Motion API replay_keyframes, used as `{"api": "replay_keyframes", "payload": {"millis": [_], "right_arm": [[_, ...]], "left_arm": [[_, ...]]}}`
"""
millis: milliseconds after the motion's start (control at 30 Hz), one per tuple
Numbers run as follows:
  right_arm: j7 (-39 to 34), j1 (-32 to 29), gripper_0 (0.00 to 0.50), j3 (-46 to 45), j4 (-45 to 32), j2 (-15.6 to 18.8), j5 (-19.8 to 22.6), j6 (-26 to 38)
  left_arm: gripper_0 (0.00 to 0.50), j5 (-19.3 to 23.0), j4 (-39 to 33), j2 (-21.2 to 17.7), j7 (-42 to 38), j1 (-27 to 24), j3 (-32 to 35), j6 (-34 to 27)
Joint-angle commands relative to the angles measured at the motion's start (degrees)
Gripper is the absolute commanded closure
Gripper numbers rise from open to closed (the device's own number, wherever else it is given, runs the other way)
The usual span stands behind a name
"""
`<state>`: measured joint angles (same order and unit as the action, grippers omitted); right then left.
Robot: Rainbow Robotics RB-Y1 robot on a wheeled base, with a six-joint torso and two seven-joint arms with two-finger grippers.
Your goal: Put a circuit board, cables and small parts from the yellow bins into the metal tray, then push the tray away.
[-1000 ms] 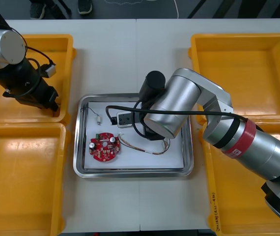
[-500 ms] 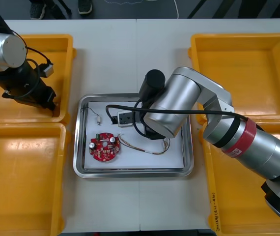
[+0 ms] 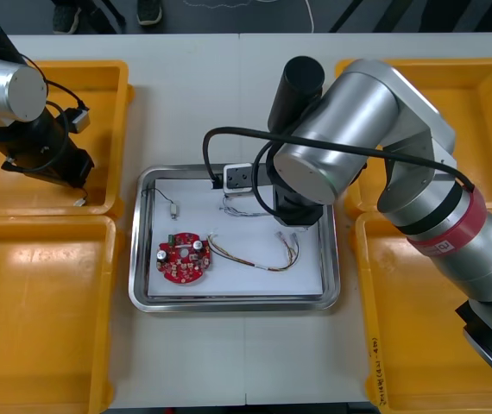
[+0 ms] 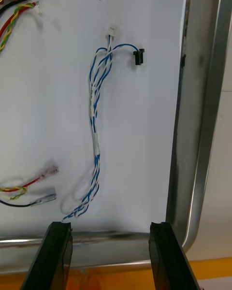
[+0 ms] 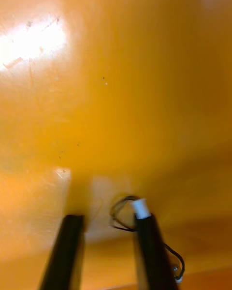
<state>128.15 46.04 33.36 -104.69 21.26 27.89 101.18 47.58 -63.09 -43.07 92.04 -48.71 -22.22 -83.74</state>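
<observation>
— Since 1 second ago the right arm has swung up and toward the far side of the metal tray (image 3: pixel 333 259), hasn't it?

— Yes, and the blue and white cable (image 4: pixel 95 140) that it covered now lies in the open on the tray's white lining, near the far rim.

— Is the right gripper (image 4: pixel 110 227) carrying anything?

— No. Its 2 fingers stand wide apart with nothing between them, and the cable's near end lies just past the fingertips.

— What else sits in the tray?

— 1 round red circuit board (image 3: pixel 182 259) at the near-left part. The red and yellow cable (image 3: pixel 255 257) runs from beside the board toward the middle. 1 short thin cable with a white connector lies apart from the board, on its far side.

— And the left gripper (image 5: pixel 108 217)?

— It is down in the far-left yellow bin (image 3: pixel 99 78), at the corner nearest the tray. Its fingers are parted, narrower than the right pair, and they clamp nothing.

— Anything near it?

— A black cable (image 5: pixel 140 207) with a white end lies on the bin floor at the tip of 1 finger. I cannot tell whether they touch.
</observation>
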Motion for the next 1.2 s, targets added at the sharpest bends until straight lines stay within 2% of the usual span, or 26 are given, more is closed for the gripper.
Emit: {"api": "replay_keyframes", "payload": {"millis": [33, 200, 367, 500, 767, 900, 967, 1200], "right_arm": [[-6.9, 2.1, 0.04, -4.3, -5.8, -0.3, 1.6, 4.5], [-14.6, 0.1, 0.04, -5.9, -12.5, 1.9, 1.6, 8.7], [-21.0, -2.5, 0.039, -7.6, -17.9, 4.8, 3.0, 8.8], [-25.5, -5.0, 0.039, -10.1, -21.8, 7.2, 5.0, 8.8], [-35.4, -12.6, 0.04, -17.0, -27.9, 13.5, 11.8, 8.8], [-38.4, -15.3, 0.039, -19.6, -29.3, 15.3, 13.4, 8.8], [-39.9, -17.0, 0.04, -21.6, -29.4, 16.4, 14.5, 8.8], [-41.1, -21.4, 0.039, -26.6, -29.3, 18.6, 14.8, 8.8]], "left_arm": [[0.5, -1.1, -1.0, 0.1, 1.7, 0.9, 0.6, 1.2], [0.5, -1.3, -1.0, 0.1, 1.6, 0.9, 0.6, 1.5], [0.5, -1.3, -1.2, 0.2, 1.4, 0.8, 2.4, 1.3], [0.5, -1.3, -2.5, 0.2, 1.3, 0.8, 5.8, 0.0], [0.5, -2.8, -6.3, 0.1, 1.2, 0.8, 13.3, -1.7], [0.5, -4.7, -7.0, 0.1, 1.1, 0.5, 15.6, -1.8], [0.5, -7.1, -7.1, 0.1, 1.1, -0.2, 16.5, -1.7], [0.5, -11.5, -7.0, 0.1, 0.1, -1.2, 16.9, -1.3]]}}
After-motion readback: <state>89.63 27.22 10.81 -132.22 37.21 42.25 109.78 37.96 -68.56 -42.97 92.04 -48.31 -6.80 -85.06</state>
